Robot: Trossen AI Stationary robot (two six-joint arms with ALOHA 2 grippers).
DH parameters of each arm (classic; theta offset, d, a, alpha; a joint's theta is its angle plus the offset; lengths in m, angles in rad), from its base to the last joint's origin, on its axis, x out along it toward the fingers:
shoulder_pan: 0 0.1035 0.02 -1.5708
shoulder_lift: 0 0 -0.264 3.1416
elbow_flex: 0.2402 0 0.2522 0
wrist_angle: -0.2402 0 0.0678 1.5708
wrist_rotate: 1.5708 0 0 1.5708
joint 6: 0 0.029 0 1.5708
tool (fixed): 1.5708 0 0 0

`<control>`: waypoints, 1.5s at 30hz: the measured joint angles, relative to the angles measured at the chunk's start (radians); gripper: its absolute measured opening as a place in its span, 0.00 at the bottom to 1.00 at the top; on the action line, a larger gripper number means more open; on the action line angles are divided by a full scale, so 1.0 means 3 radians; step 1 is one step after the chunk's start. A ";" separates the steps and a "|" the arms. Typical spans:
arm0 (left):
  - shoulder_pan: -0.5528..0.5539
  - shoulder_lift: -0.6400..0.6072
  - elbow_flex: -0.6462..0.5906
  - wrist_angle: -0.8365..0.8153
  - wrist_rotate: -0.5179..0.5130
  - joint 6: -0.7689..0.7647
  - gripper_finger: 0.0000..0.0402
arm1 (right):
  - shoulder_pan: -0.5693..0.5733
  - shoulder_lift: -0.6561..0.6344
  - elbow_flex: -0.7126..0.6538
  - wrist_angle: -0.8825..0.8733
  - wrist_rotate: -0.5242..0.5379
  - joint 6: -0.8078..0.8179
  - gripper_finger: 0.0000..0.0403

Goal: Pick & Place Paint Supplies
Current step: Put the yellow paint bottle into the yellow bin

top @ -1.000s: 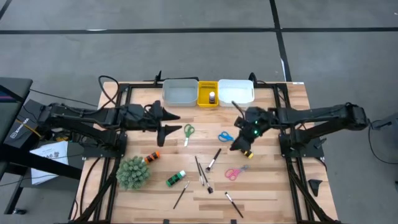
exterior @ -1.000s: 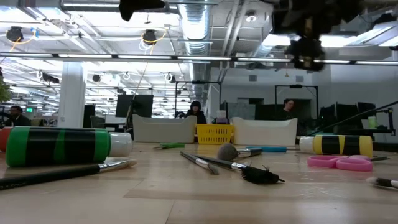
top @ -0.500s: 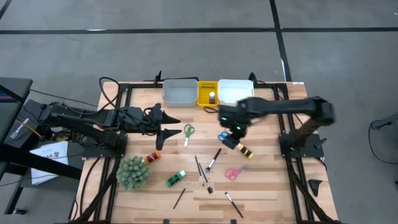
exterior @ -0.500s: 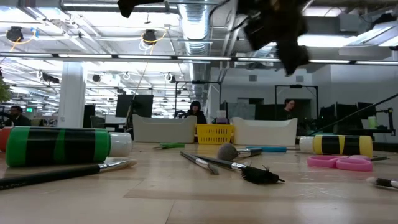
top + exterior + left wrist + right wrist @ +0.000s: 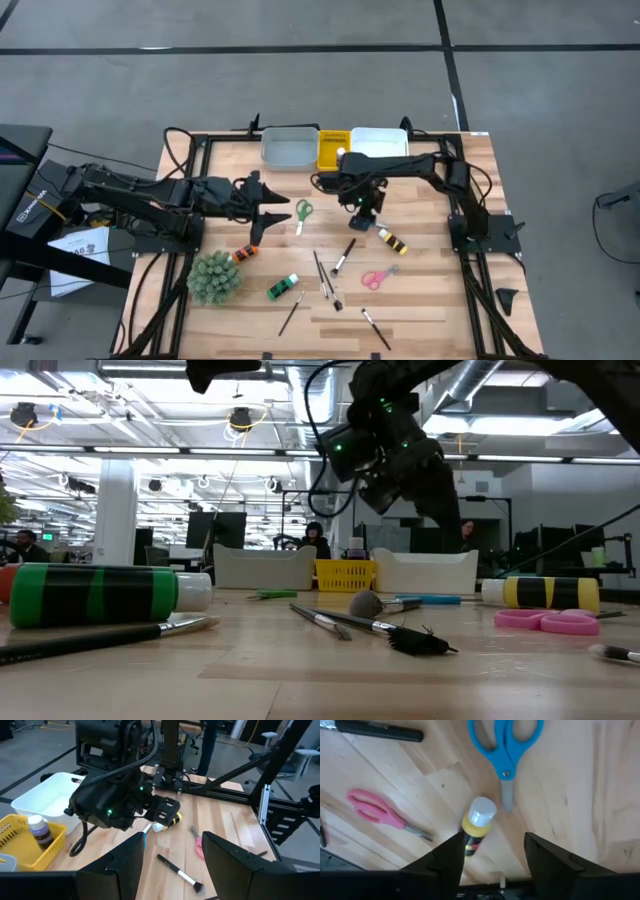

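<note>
From my remote seat: left gripper hangs spread and empty left of the yellow tray; right gripper (fingers parted, holding nothing) hovers below that tray, over blue scissors and yellow bottle.

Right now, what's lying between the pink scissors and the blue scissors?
In the right wrist view, the yellow paint bottle lies between the pink scissors and the blue scissors, its white cap toward the blue pair's blade tip.

Wooden table, brushes, scissors, paint bottles
</note>
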 joint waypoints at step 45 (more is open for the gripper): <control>-0.0019 0.0000 0.0000 0.0003 0.0069 0.0070 0.48 | 0.0276 0.0003 -0.0834 0.0800 -0.0010 0.0613 0.57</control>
